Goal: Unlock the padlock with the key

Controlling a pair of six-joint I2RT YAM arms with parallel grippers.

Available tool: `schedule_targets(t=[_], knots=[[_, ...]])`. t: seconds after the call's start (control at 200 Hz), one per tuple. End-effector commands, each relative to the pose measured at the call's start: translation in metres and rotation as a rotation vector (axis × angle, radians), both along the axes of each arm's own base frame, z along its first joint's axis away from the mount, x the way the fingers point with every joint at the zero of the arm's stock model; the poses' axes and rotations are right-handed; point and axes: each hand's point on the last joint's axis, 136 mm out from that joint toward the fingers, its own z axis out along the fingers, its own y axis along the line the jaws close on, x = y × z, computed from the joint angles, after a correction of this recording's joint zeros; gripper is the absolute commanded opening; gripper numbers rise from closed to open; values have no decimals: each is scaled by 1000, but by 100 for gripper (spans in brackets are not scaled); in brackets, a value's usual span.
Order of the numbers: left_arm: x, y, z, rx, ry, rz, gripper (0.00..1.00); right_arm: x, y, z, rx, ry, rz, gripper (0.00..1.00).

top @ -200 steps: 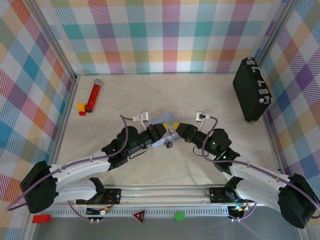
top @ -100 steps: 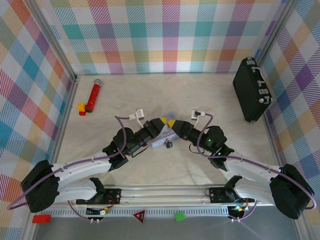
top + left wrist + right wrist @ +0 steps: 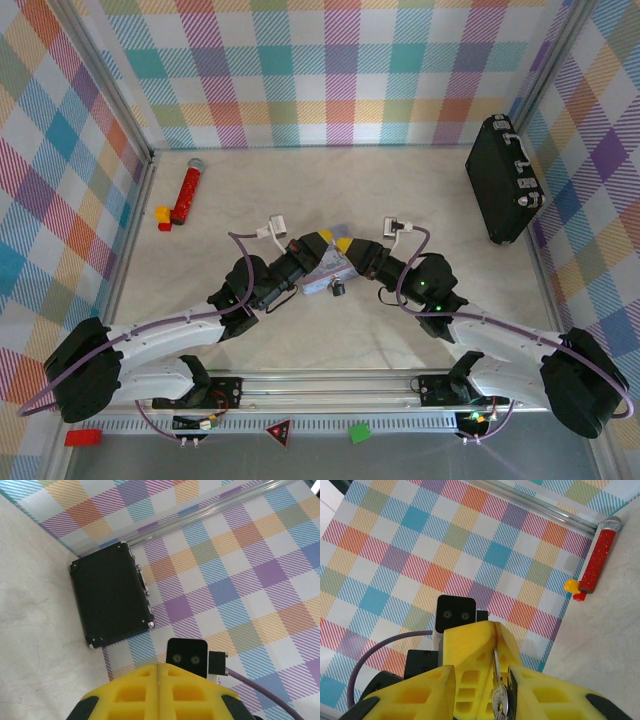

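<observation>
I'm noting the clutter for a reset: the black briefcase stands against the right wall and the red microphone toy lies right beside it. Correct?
Not quite. The red microphone toy lies across the table by the left wall, next to small yellow and red blocks, far from the black briefcase, which does stand against the right wall. The top external view shows this.
</observation>
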Motion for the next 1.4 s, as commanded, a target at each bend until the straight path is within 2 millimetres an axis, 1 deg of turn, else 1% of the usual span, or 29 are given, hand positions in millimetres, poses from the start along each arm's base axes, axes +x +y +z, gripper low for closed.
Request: schedule_targets(t=[0.0, 0.18, 0.34, 0.485, 0.645, 0.795, 1.075, 1.24, 1.395], knots=[[3, 7, 18, -63, -33, 30, 0, -5, 3, 14, 47, -27, 29, 31], [3, 6, 19, -56, -43, 29, 0, -4, 6, 6, 43, -6, 28, 32], [3, 7, 16, -58, -44, 34, 0, -5, 7, 8, 47, -8, 33, 26], [6, 10, 9, -46, -25, 57, 0, -4, 6, 6, 48, 4, 30, 25], [8, 13, 3, -41, -17, 78, 0, -4, 9, 2, 50, 20, 43, 21], [11, 15, -1, -31, -9, 98, 0, -4, 11, 3, 59, 25, 51, 21], [11, 13, 1, -45, -14, 91, 0, -3, 16, 4, 69, 28, 67, 21], [11, 13, 0, -47, -12, 92, 0, -3, 15, 7, 63, 14, 62, 13], [11, 12, 0, -46, -14, 88, 0, -2, 12, 3, 21, 15, 38, 5]])
